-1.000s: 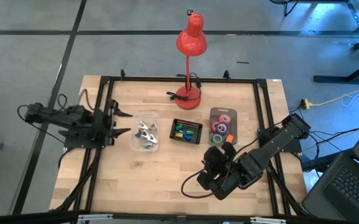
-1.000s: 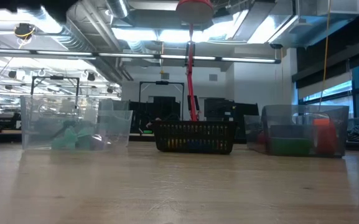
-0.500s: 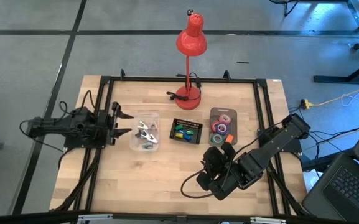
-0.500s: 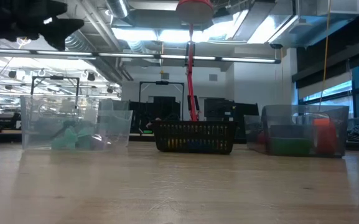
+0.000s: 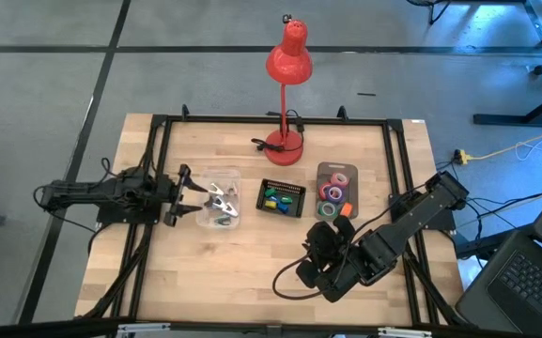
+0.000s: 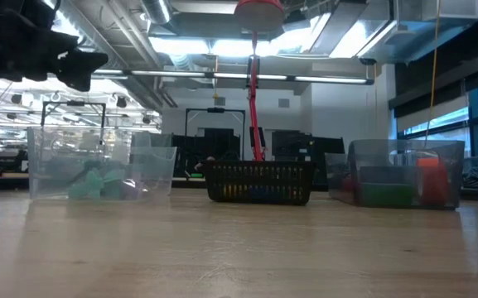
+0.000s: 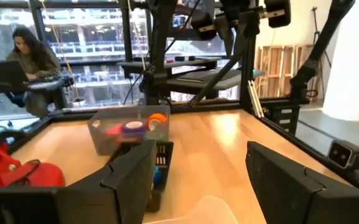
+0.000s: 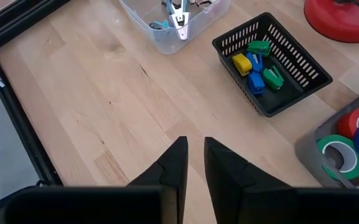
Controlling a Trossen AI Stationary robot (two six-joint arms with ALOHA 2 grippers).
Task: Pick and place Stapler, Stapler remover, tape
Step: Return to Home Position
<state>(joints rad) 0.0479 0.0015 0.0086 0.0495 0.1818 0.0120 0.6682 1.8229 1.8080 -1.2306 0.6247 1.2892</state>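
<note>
- Tape (image 5: 334, 191): we count several ring-shaped rolls (green, red, blue, pink, purple) heaped in a clear bin (image 5: 319, 178) at the right end of the row of three containers, right of the table's middle.
- Small staplers (image 8: 254, 65): green, yellow and blue pieces lie together in a black slotted basket (image 5: 294, 200), the middle container, just beside the tape bin.
- Staple removers (image 5: 219, 200): we see a tangle of metal and teal pieces in a second clear bin (image 5: 203, 214) at the left end of the row, near the basket but apart from it.
- Left gripper (image 7: 199, 152): we record it raised over the left part of the table (image 5: 224, 272), pointing at the row of containers, its tips close to the staple-remover bin. The two fingers stand wide apart with nothing between them.
- Right gripper (image 8: 195, 142): it sits on the folded right arm over the table's near right part, aimed across the bare wood toward the basket. Its fingers are drawn almost together, only a thin slit left, and they grip nothing.
- Red desk lamp (image 5: 287, 66): the base stands at the far edge of the table behind the basket, the stem upright, the shade above it.
- Laptop (image 5: 534, 282): it lies open off the table at the near right.
- Person (image 7: 33, 56): we note one seated at a desk in the room beyond the table, seen in the left wrist view.
</note>
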